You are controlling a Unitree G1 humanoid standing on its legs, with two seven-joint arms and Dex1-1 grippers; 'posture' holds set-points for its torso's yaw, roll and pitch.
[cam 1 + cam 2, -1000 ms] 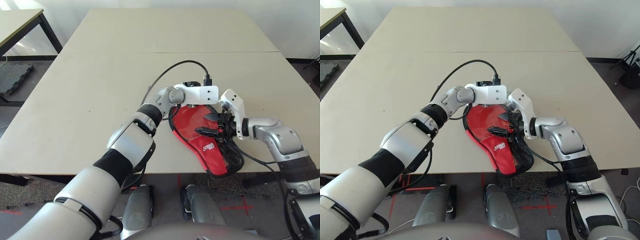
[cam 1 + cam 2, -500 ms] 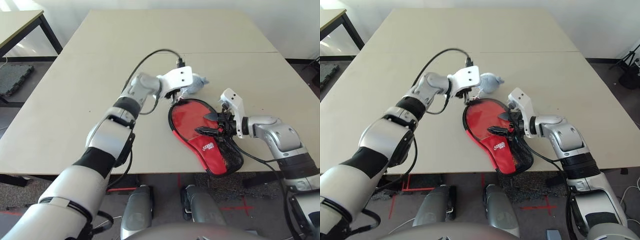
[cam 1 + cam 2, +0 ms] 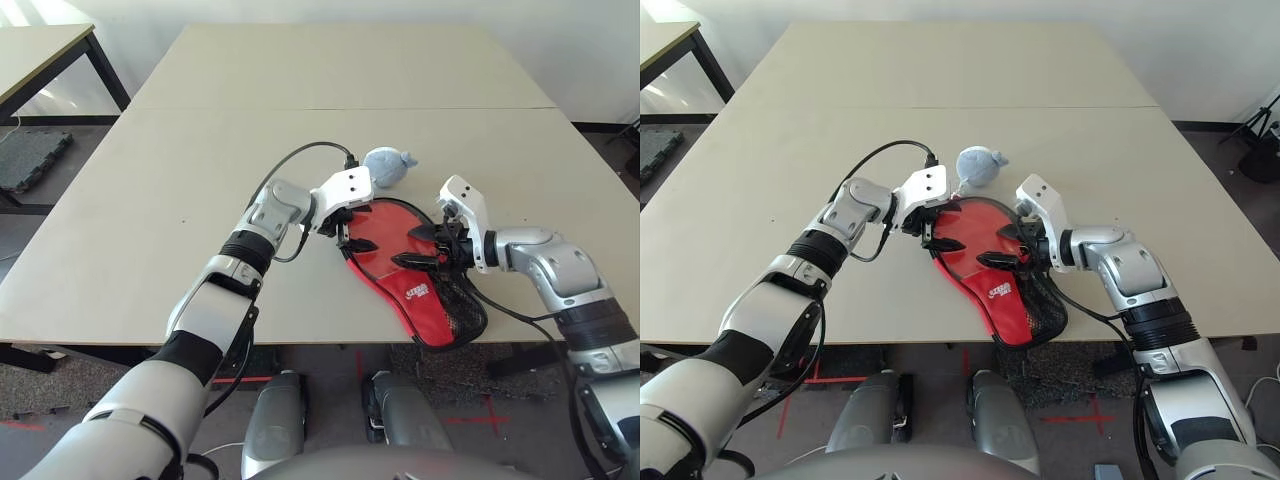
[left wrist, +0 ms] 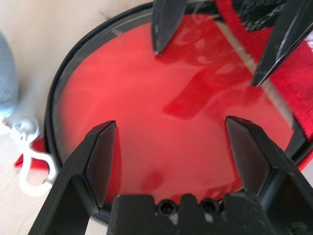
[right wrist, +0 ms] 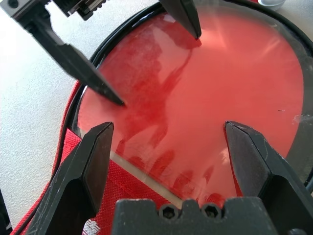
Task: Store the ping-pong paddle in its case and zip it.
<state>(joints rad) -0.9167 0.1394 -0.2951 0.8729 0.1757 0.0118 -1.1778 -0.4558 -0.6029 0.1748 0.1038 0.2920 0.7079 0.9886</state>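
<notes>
The case [image 3: 418, 300] lies near the table's front edge, red with a white logo, its black mesh end [image 3: 462, 305] toward me and partly over the edge. The ping-pong paddle's red face [image 3: 385, 235] shows inside the case's round end, ringed by the black zipper rim [image 4: 53, 115]; its handle is hidden under the red flap [image 5: 142, 191]. My left gripper [image 3: 341, 232] is open at the left rim of the round end. My right gripper [image 3: 405, 247] is open over the face from the right. Nothing is between either pair of fingers [image 4: 100, 161] [image 5: 98, 156].
A pale grey-blue lump [image 3: 385, 167] with a white clip [image 4: 29, 161] lies just behind the case. The beige table [image 3: 150, 200] stretches wide to the left and back. A second table [image 3: 30, 50] stands at far left. A black cable [image 3: 300, 155] loops over my left wrist.
My left gripper moved sideways, away from the lump, to the case's left rim. The lump has come into sight. The right gripper stayed put.
</notes>
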